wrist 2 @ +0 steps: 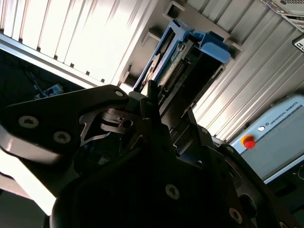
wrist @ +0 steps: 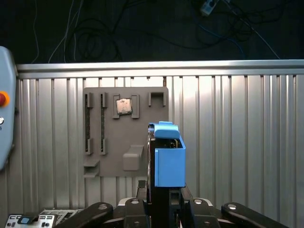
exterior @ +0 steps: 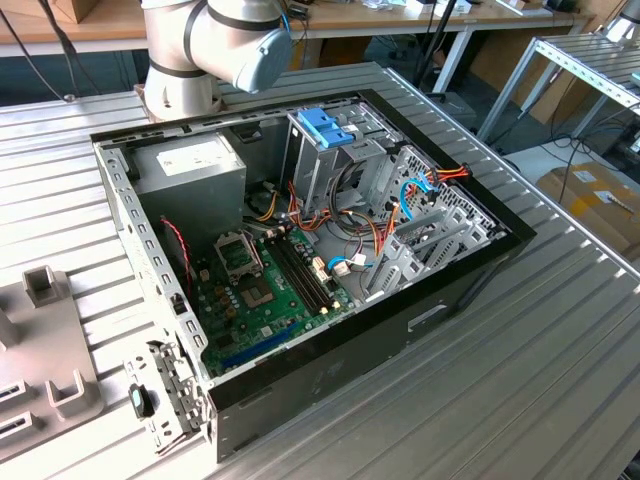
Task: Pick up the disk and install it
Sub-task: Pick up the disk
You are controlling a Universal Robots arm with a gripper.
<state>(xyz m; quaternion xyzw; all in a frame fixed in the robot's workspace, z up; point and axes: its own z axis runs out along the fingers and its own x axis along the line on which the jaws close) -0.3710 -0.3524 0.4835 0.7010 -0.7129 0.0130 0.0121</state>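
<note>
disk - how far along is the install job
Done: the pickup. In the first wrist view the tool is shut on the disk, which stands upright in its blue frame, held away from the grey tray on the ribbed table. In hand: carrying the disk. Left: the install itself, since the disk is not yet in the open computer case seen in the exterior view.

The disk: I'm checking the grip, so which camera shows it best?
The second wrist view: the disk shows its blue frame and one long side. The first wrist view shows it edge-on, upright in the hand. The exterior view looks at the open computer case.
</note>
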